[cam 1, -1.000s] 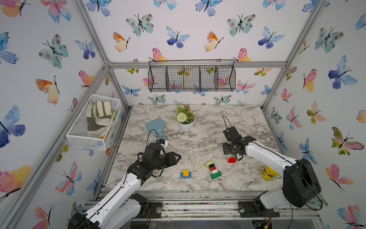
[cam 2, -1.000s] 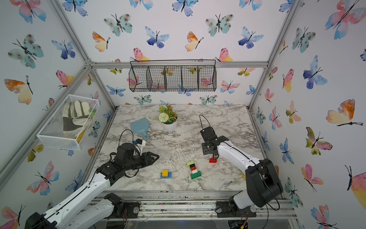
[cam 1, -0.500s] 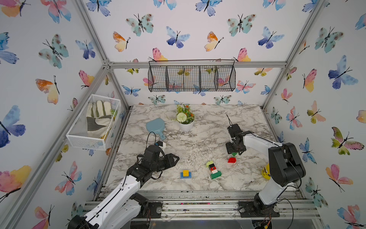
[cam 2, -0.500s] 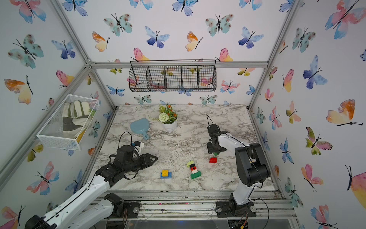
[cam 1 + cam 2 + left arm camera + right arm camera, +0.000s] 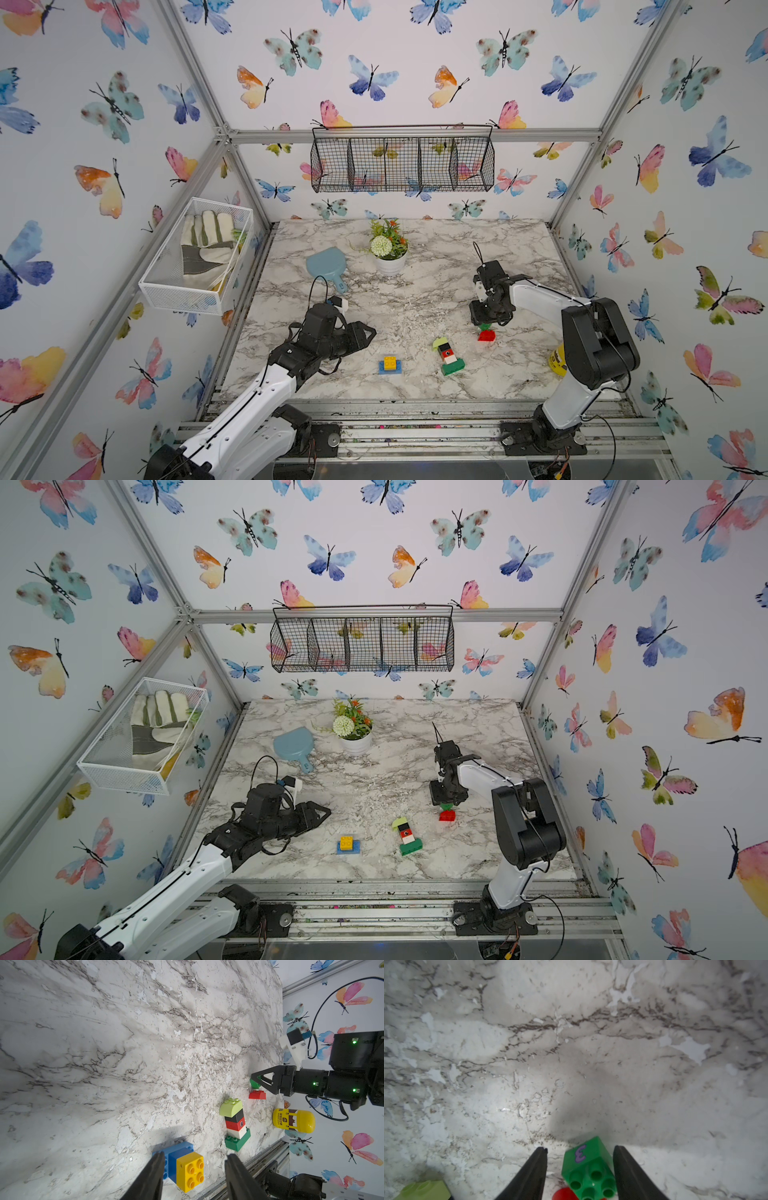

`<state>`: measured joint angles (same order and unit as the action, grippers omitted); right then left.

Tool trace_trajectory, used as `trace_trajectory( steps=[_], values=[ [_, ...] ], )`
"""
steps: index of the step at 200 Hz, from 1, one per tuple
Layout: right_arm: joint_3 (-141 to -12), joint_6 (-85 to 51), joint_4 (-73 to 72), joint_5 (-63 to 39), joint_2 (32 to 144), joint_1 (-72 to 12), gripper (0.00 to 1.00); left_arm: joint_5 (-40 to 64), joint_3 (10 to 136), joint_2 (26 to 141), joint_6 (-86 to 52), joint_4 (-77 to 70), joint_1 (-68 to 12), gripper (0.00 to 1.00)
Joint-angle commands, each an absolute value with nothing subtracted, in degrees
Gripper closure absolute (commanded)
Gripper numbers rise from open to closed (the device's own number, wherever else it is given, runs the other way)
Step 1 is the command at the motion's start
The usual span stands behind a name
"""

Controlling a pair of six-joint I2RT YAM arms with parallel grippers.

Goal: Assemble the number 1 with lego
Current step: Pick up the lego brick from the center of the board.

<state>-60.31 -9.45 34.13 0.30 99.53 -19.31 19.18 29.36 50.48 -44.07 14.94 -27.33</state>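
Note:
My right gripper (image 5: 580, 1149) stands open around a small green lego brick (image 5: 588, 1165) with a purple 3 on it. The brick rests against one finger, with a gap to the other. In both top views the gripper (image 5: 484, 324) (image 5: 446, 802) points down over this brick, just behind a red brick (image 5: 486, 335). A lime-black-red-white-green lego stack (image 5: 448, 356) lies flat near the front. A yellow brick on a blue one (image 5: 390, 364) sits left of it. My left gripper (image 5: 371, 332) (image 5: 194, 1156) is open and empty, short of that pair.
A yellow jar (image 5: 557, 359) lies by the right arm's base. A flower pot (image 5: 388, 262) and a blue dustpan stand at the back. A white basket with gloves (image 5: 195, 253) hangs on the left wall. A metal rail (image 5: 415, 409) borders the front.
My right gripper has come down over the green brick beside the red one, and its jaws have narrowed. The right elbow has swung. The left arm has barely moved.

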Motion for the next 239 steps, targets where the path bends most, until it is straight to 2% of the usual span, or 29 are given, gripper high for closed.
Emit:
trace_trajectory(
  steps=[1, 25, 61, 102, 132, 166, 211, 227, 239],
  values=[
    [-59.8, -10.5, 37.2, 5.1, 99.4, -19.1, 0.44, 19.2, 28.8, 50.2, -44.1, 13.8, -26.9, 0.47],
    [-60.3, -9.4, 38.1, 7.9, 100.2, -19.1, 0.44, 19.2, 28.7, 50.3, -44.0, 14.0, -27.0, 0.48],
    [-60.0, -9.0, 37.6, 4.0, 100.5, -19.1, 0.47, 19.2, 28.7, 50.4, -43.9, 14.0, -27.0, 0.48],
    [-59.7, -9.1, 37.0, 0.0, 100.9, -19.1, 0.4, 19.1, 28.6, 50.4, -43.9, 14.0, -27.0, 0.48],
    [-59.6, -9.0, 38.5, 2.7, 101.0, -19.1, 0.39, 19.1, 28.6, 50.1, -44.1, 14.1, -27.0, 0.48],
    [-58.7, -9.8, 39.0, 2.9, 100.3, -19.1, 0.42, 19.1, 28.3, 50.1, -44.4, 13.6, -26.9, 0.48],
    [-59.5, -9.4, 38.1, 4.5, 101.0, -19.1, 0.53, 19.4, 28.4, 50.6, -44.3, 13.6, -26.9, 0.48],
    [-60.3, -8.9, 37.9, 5.8, 101.6, -19.1, 0.53, 19.4, 28.3, 50.5, -44.4, 13.7, -26.9, 0.48],
    [-60.9, -8.2, 38.0, 6.8, 101.9, -19.1, 0.49, 19.3, 28.4, 50.4, -44.4, 13.8, -26.9, 0.48]
  ],
)
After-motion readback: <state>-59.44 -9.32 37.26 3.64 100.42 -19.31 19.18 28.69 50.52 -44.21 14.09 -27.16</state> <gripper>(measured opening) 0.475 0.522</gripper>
